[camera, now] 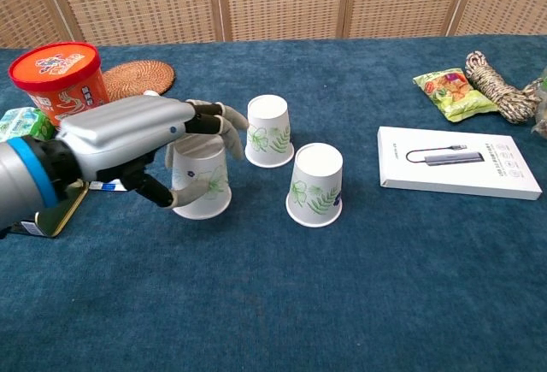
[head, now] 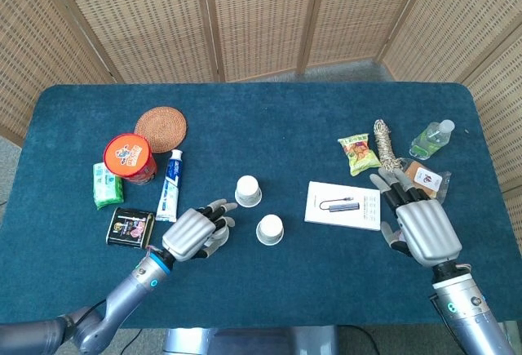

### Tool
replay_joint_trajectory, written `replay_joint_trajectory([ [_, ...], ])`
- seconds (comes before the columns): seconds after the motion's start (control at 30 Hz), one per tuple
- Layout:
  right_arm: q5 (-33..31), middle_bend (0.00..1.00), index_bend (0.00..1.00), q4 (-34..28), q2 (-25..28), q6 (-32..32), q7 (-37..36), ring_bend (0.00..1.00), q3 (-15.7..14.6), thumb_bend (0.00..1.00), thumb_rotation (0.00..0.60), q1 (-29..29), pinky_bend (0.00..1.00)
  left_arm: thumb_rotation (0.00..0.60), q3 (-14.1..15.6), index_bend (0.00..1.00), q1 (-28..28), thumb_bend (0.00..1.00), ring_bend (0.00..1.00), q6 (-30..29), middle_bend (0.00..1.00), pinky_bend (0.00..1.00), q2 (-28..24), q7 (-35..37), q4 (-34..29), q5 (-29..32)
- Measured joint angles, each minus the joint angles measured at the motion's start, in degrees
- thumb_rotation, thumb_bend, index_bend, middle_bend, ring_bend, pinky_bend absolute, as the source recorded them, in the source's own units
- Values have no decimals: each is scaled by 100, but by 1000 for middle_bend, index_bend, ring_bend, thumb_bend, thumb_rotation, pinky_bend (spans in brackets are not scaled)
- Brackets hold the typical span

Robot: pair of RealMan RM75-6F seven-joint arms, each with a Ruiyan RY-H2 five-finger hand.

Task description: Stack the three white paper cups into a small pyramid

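Three white paper cups with green leaf prints stand upside down near the table's middle. My left hand (camera: 145,145) grips the leftmost cup (camera: 202,184) from above, its fingers wrapped round the cup's sides; in the head view this left hand (head: 194,233) hides that cup. Close to its right stand a second cup (camera: 269,131) (head: 248,191) and a third cup (camera: 315,184) (head: 270,228). My right hand (head: 418,223) hovers open above the table's right front, beside the white box, holding nothing.
A white box (head: 343,205) lies right of the cups. A snack bag (head: 358,153), rope coil (head: 385,144) and bottle (head: 431,139) sit at the right. At the left are a red noodle tub (head: 130,158), toothpaste tube (head: 170,184), woven coaster (head: 161,128), green packet (head: 105,187) and dark tin (head: 130,226).
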State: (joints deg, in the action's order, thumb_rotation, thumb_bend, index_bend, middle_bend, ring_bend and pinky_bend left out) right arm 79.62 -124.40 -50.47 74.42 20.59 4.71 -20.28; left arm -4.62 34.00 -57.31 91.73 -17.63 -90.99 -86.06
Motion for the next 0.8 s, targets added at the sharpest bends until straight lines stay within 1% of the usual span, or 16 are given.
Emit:
replay_joint_trajectory([
  [0.17,38,0,39,18,37,17,-65,0,-3,479,600,55,296,600,-62,306,152,485,150,11,154,528,373,50,366,11],
  [0.37,75,0,39,64,85,42,-170,0,-3,479,600,128,296,600,-70,305,306,484,150,10,153,526,733,73,716,-17],
  [0.67,155,0,38,117,161,62,-349,0,-16,479,600,232,296,600,-2,304,386,484,150,-148,150,520,1115,76,1107,-113],
  [0.8,195,0,38,140,187,55,-431,0,-26,478,600,268,296,600,53,291,392,484,140,-254,128,498,1227,123,1269,-198],
])
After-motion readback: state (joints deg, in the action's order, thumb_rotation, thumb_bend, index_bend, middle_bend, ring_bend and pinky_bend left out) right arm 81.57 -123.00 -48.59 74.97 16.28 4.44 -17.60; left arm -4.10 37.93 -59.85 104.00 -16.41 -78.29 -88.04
